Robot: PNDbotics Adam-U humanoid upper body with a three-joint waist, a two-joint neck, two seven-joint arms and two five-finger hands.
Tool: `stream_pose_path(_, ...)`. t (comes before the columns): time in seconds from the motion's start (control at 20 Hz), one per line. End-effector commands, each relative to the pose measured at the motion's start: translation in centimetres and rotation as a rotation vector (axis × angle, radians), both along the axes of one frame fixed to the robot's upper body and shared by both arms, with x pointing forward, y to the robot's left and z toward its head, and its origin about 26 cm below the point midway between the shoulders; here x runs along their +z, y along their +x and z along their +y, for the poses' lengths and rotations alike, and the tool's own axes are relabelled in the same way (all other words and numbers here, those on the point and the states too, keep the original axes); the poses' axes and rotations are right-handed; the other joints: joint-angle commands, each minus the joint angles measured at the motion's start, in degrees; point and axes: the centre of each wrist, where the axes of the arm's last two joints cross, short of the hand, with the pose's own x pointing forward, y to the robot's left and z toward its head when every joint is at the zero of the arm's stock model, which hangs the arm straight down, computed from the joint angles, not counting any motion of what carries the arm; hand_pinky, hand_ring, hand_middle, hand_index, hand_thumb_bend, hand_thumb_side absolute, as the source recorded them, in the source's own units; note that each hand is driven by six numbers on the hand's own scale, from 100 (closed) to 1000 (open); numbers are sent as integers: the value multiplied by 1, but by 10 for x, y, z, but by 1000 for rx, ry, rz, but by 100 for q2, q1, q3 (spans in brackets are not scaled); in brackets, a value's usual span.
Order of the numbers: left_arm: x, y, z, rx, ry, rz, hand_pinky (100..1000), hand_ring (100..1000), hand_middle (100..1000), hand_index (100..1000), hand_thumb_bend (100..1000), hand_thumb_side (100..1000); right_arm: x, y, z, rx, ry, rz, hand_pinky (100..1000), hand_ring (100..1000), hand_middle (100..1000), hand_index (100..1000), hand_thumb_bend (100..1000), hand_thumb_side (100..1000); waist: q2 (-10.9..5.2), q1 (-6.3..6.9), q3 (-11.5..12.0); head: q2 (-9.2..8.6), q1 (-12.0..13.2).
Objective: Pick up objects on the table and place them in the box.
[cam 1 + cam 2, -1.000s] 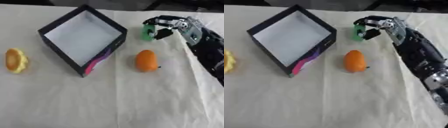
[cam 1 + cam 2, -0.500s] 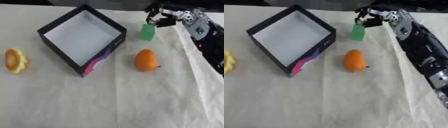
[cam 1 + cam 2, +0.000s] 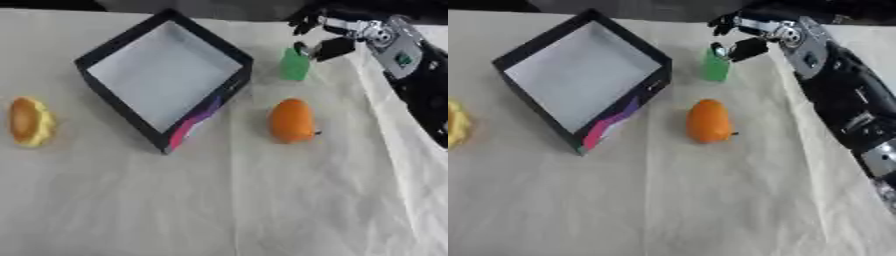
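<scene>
Here, green block (image 3: 295, 64) — resting beneath right robot hand (image 3: 337, 35).

Light is even and fairly bright across the cream cloth-covered counter (image 3: 262, 200), with no glare. Both views are soft all over, and edges look smeared. The orange oval fruit (image 3: 291, 120) and the black square box with a pale floor (image 3: 164, 80) cast only faint shadows. The far edge falls into darkness.
</scene>
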Motion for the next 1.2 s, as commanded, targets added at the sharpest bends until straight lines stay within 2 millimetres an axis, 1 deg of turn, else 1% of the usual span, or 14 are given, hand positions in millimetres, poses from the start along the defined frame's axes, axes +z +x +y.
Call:
stream_pose_path(0.05, 7, 0, 2, -6, 16, -20, 823, 761, 767, 859, 100, 763, 10, -1, -10, -20, -28, -5, 1000, 892, 817, 941, 272, 154, -28, -36, 11, -8, -10)
stream_pose_path(0.4, 7, 0, 2, -9, 15, -20, 822, 762, 765, 859, 100, 761, 7, 2, -7, -15, -21, 16, 1000, 896, 821, 942, 290, 181, -23, -35, 18, -8, -20)
stream_pose_path(0.8, 7, 1, 1, -10, 13, -20, 821, 762, 762, 858, 100, 764, 4, 3, -7, -22, -23, 17, 1000, 898, 822, 946, 255, 143, 6, -35, 33, -8, -21)
stream_pose_path(1.05, 7, 1, 1, -13, 13, -21, 821, 762, 760, 858, 100, 765, 3, 4, -6, -21, -30, 13, 1000, 900, 823, 947, 252, 140, 43, -37, 54, -8, -27)
stream_pose_path(1.2, 8, 1, 0, -14, 12, -23, 821, 763, 759, 857, 100, 766, 2, 4, -6, -28, -31, 11, 1000, 898, 821, 946, 233, 131, 67, -38, 66, -8, -26)
